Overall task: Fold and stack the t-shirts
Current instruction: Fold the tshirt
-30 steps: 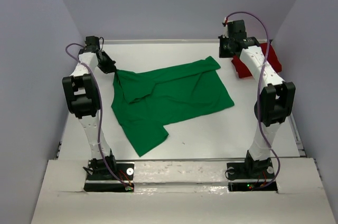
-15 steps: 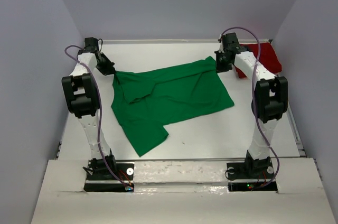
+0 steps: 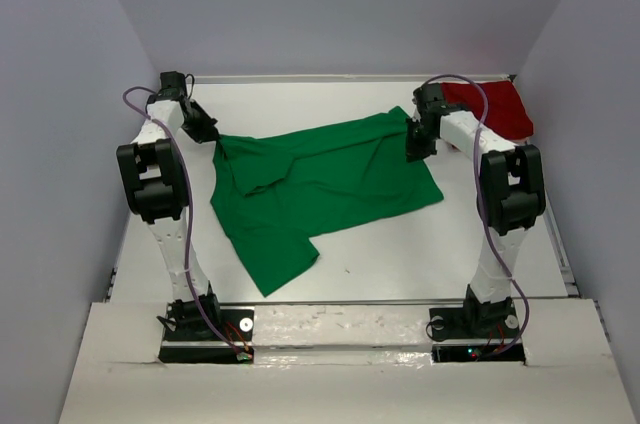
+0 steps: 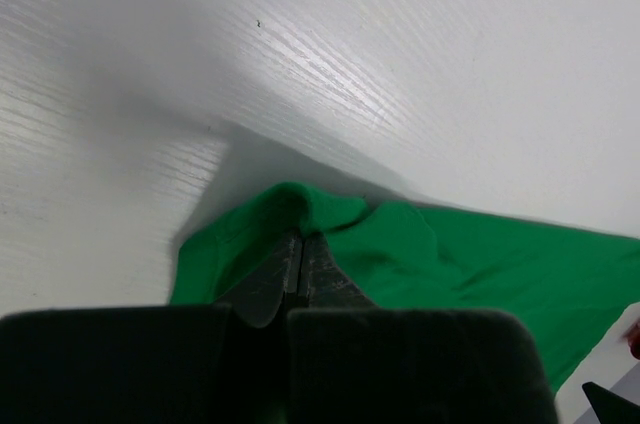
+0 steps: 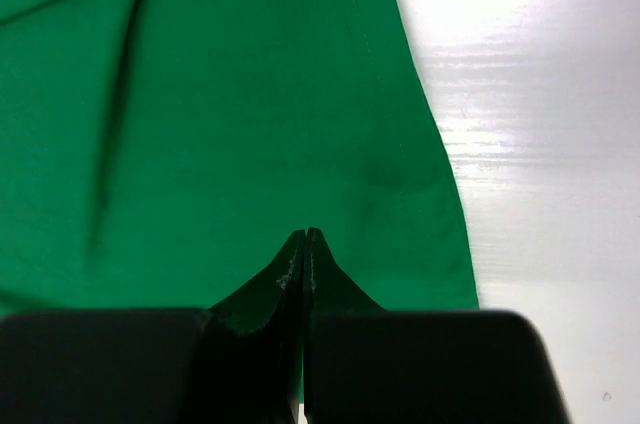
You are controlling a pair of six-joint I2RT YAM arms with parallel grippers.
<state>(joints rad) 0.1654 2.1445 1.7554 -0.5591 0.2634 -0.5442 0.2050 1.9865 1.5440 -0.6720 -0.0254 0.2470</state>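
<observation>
Top external: two t-shirts on the tabletop, one green t-shirt spread centrally, one dark red t-shirt far right. Left wrist: left gripper clamped on the green t-shirt's corner. Right wrist: right gripper pressed together above green cloth.

red shirt partly hidden, green shirt cropped

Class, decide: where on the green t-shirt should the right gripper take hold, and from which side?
Probably the far right corner of the green t-shirt, pinched from above at the right-hand edge. The cloth lies flat and free there on the table, and the left gripper pinches the opposite far corner.
</observation>
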